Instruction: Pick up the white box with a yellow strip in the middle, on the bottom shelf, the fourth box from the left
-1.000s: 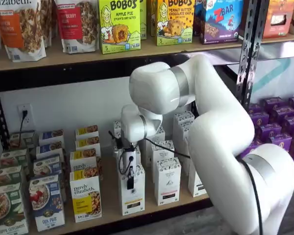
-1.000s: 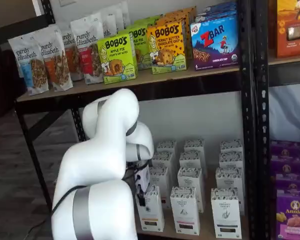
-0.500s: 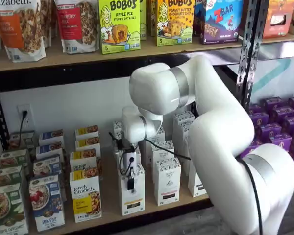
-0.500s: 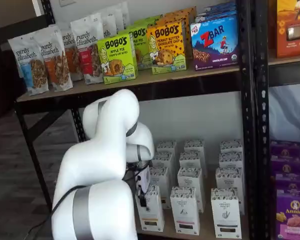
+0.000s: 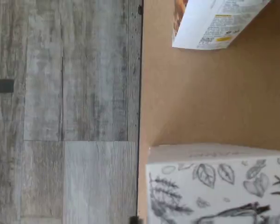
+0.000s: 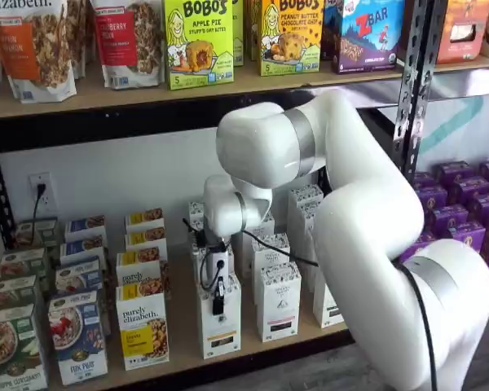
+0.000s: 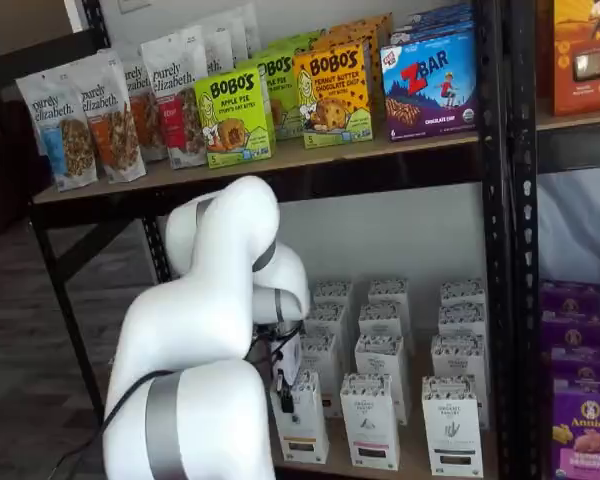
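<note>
The white box with a yellow strip stands in the front row of the bottom shelf, and it also shows in a shelf view. My gripper straddles its top from above. One black finger lies flat against the box's front face, and the other is hidden behind the box. In a shelf view the gripper sits at the box's top left corner, mostly hidden by the arm. The wrist view shows the box's leaf-printed top close below the camera, near the shelf's front edge.
More white boxes stand right of and behind the target. Purely Elizabeth boxes stand close on its left. The shelf board's edge drops to grey floor. A black upright and purple boxes are at the right.
The arm has shifted very slightly up and to the right. The box stands in the same place on the shelf.
</note>
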Robot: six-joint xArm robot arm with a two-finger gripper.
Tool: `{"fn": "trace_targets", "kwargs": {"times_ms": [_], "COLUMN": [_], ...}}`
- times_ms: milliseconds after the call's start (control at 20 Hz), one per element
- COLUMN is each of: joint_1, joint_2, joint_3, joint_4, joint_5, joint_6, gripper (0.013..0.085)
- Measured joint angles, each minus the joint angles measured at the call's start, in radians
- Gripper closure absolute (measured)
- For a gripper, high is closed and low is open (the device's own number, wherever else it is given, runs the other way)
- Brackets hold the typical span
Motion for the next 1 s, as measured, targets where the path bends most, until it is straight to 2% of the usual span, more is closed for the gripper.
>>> {"fn": "trace_targets", "kwargs": {"times_ms": [100,150,200,700,1000], "joint_1": [-0.001,-0.001,-0.003,-0.001,0.017], "joint_2": [-0.002,-0.005,-0.009,-0.062,-0.17], "joint_3": [0.003,0.006,0.012,0.091,0.255], "joint_4": [0.003,0.004,0.004,-0.022,-0.037], "joint_5": [0.001,0.001,0.0,-0.017,-0.067], "joint_6": [-0.004,-0.005,-0.006,0.016,0.043], "gripper": [0.041,0.041,0.045,0.045,0.045]}}
